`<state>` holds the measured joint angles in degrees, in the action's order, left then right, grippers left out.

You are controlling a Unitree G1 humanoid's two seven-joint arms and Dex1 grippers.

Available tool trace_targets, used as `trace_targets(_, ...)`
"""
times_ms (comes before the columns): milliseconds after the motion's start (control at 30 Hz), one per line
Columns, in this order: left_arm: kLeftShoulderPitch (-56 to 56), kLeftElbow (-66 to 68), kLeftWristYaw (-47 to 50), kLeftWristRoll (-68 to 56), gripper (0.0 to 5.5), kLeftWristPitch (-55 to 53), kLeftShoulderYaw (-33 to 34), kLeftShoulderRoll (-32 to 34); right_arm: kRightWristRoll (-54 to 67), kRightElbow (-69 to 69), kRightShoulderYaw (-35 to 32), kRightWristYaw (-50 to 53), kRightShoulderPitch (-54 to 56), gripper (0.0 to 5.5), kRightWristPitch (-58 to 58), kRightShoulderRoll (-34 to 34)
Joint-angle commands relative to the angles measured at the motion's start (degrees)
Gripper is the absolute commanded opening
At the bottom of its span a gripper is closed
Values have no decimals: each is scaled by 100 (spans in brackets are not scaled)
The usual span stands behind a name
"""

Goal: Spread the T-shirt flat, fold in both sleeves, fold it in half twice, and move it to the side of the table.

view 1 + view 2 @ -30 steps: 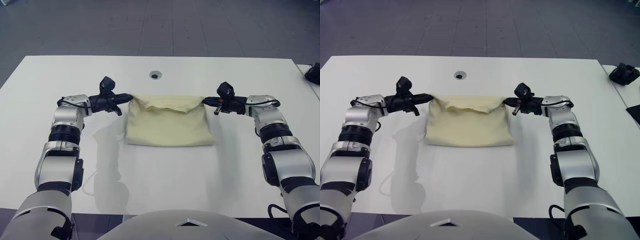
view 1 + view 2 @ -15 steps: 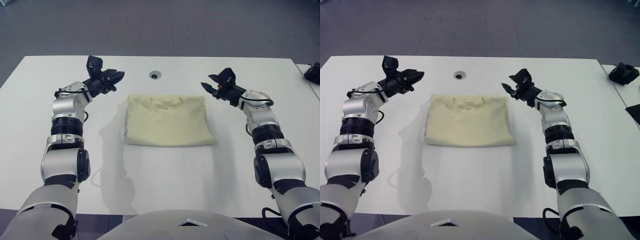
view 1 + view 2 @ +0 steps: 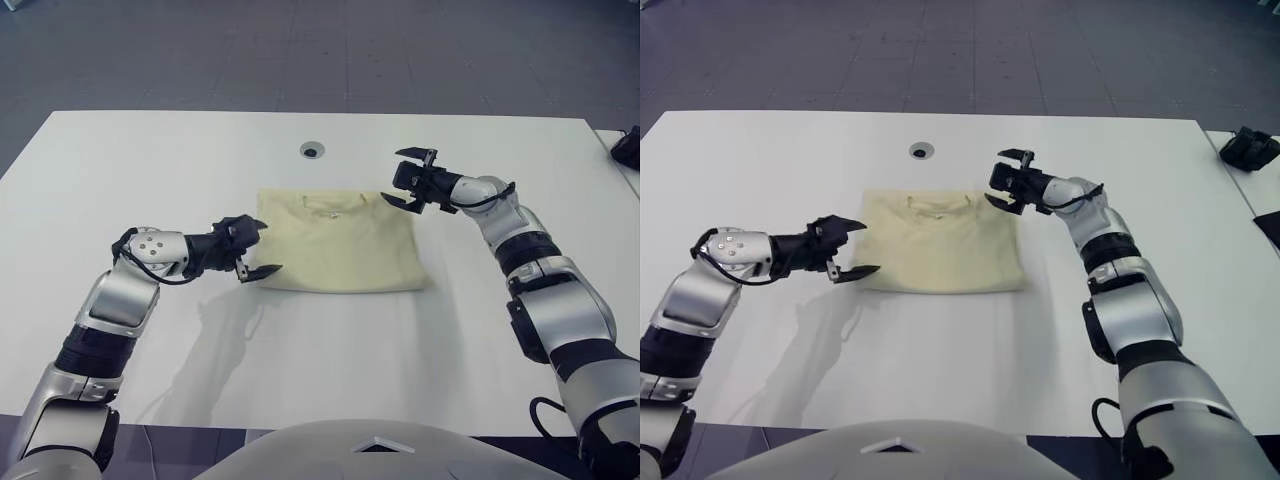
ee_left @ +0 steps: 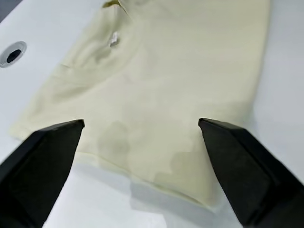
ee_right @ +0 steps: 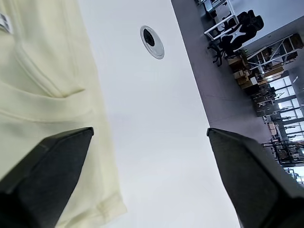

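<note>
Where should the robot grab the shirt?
Probably at its corners, coming in low from the sides. The shirt lies flat and thin on the table, so only its edges offer something to pinch. The open left gripper sits by the near left corner, the open right gripper by the far right one.

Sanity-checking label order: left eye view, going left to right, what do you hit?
left gripper, open at the shirt's left edge → folded T-shirt → right gripper, open at the shirt's far right corner → dark object at the picture's right edge.
</note>
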<state>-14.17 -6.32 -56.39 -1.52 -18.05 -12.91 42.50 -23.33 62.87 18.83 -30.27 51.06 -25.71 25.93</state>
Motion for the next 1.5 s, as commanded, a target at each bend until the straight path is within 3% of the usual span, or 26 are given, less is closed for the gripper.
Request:
trace_targets(33, -63, 137, 138, 615, 531, 302, -371, 132, -341, 338, 281, 56, 40, 523, -229, 144)
trace_targets(167, -223, 385, 158, 914, 540, 534, -579, 92, -620, 297, 584, -194, -143, 538, -493, 358)
trace_targets(267, -601, 847, 120, 1114, 540, 875, -694, 101, -529, -150, 795, -1306, -505, 538, -770, 759)
trace_targets(433, -1662, 2268, 97, 1625, 540, 1662, -1037, -59, 322, -2742, 923, -3289, -1657, 538, -428, 1733)
trace_targets(600, -2748, 4083, 289, 2106, 540, 2462, -1498, -698, 1401, -5916, 938, -4346, -2803, 538, 1117, 2368)
trace_targets(767, -3730, 5657, 796, 2454, 540, 3020, -1780, -1591, 1673, -7560, 1061, -4344, -3204, 538, 2293, 2068)
trace_targets(967, -4589, 6981, 1524, 2679, 540, 3717, -1754, -2267, 1578, -8193, 1066, -3850, -3214, 538, 3326, 1398)
trace_targets(1133, -4394, 6237, 854, 2019, 540, 4051, -969, -1240, 1702, -8374, 180, -3400, -3290, 538, 3632, 1680)
trace_targets(1300, -2947, 3678, -244, 941, 540, 3306, 62, 294, 1989, -9447, -798, -3012, -4322, 538, 4194, 2034)
trace_targets(1500, -713, 1524, -410, 398, 540, 2465, 628, 964, 1888, -10129, -466, -2313, -4876, 538, 4746, 1542)
